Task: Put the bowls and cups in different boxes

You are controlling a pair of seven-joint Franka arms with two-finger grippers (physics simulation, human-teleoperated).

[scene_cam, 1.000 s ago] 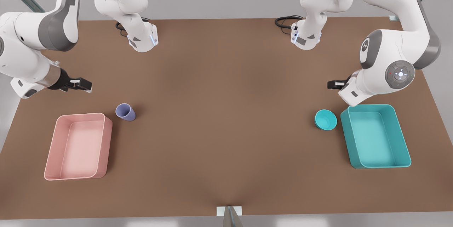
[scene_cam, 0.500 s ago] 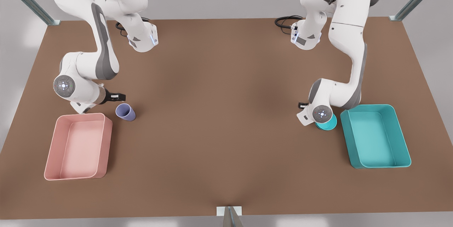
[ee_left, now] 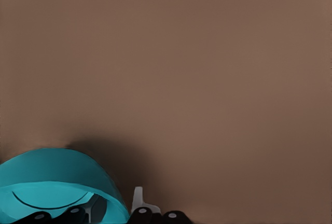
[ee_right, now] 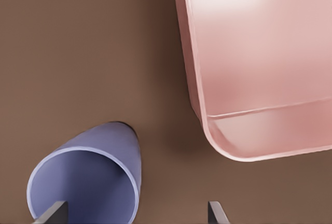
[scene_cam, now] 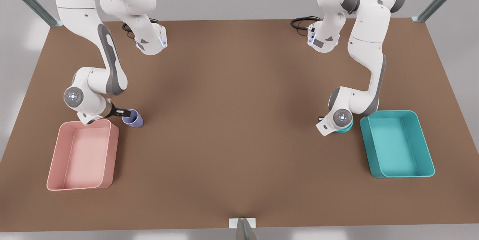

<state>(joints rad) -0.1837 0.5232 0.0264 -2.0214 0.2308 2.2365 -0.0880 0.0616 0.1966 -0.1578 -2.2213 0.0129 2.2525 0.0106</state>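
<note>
The lavender cup (scene_cam: 136, 120) stands upright just off the pink box's (scene_cam: 85, 121) far corner, at the front view's left. My right gripper (scene_cam: 127, 113) is open at the cup's mouth. In the right wrist view one fingertip (ee_right: 56, 212) is inside the cup (ee_right: 91, 180) and the other is outside, with the pink box (ee_right: 193, 81) beside it. The teal bowl (scene_cam: 343, 130) sits by the teal box (scene_cam: 393, 112) at the front view's right, mostly hidden under my left wrist. My left gripper (ee_left: 116, 207) pinches the bowl's (ee_left: 52, 175) rim, one finger inside, one outside.
Both boxes lie near the table's side edges with nothing in them. The two arm bases (scene_cam: 149, 41) stand at the far side, with a black cable (scene_cam: 301, 22) by each. Bare brown table (scene_cam: 239, 120) spans the middle.
Both arms swung inward and came down. My right gripper reached the cup's mouth. My left gripper dropped over the bowl, and its wrist now covers most of it.
</note>
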